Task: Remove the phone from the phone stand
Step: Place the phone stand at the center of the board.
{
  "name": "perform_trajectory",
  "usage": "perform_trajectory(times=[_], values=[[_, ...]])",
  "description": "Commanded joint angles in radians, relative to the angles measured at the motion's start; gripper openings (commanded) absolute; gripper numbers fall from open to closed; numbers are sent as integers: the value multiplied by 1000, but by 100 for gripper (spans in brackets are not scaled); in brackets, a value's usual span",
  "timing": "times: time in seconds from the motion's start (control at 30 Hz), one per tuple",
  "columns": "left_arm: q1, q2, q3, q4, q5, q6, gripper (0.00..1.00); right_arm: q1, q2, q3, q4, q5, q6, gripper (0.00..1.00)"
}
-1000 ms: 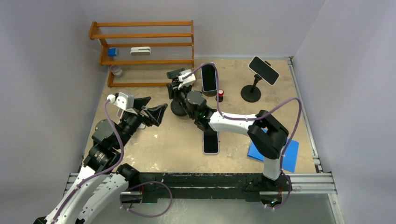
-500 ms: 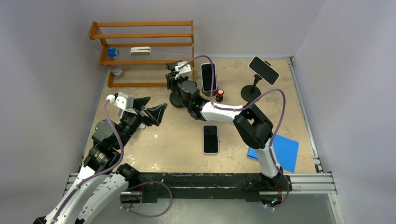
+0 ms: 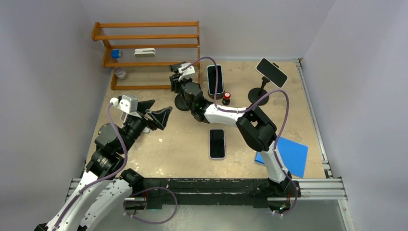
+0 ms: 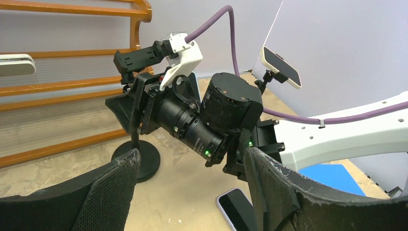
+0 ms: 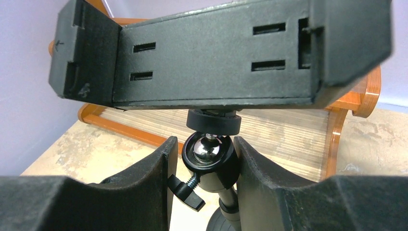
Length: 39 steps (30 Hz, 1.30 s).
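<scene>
Pale walls close in a sandy tabletop seen from above, with a wooden rack at its back left. Near the middle rear stands the phone stand, and the right gripper is up against its head. The phone lies flat and face up on the tabletop in front of the stand, well apart from it and touched by neither arm. An upright phone stands just right of the stand. Further right, a mounted phone sits tilted on a second stand, and a blue sheet lies at the near right. The left gripper hangs over the table's left side, pointed toward the stand. From the left wrist, its jaws are spread wide with nothing between them, framing the right arm's wrist, the stand's round base and a corner of the flat phone. From the right wrist, the stand's black cradle fills the top of the view and holds nothing. Below it, the right gripper's fingers are drawn partway in, clasping the ball joint from both sides.
</scene>
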Motion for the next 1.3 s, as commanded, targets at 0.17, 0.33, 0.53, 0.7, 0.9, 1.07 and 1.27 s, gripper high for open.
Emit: perform_trajectory(times=[0.17,0.33,0.53,0.7,0.9,1.07,1.27], values=[[-4,1,4,14,-11,-1,77,-8,-6,79,85,9,2,0],[-3,2,4,15,-9,-1,77,-7,2,79,62,14,11,5],[-4,8,5,12,-8,-1,77,-7,-13,61,33,-5,27,35],[-3,10,5,11,-6,-3,77,-7,-46,15,44,-20,33,59],[-4,14,7,11,-4,-4,77,-5,-100,-56,74,-18,32,73],[-3,14,7,10,-5,-4,77,-4,-157,-123,71,-21,22,88],[-5,19,7,8,-11,-4,77,8,-289,-252,85,-16,18,99]])
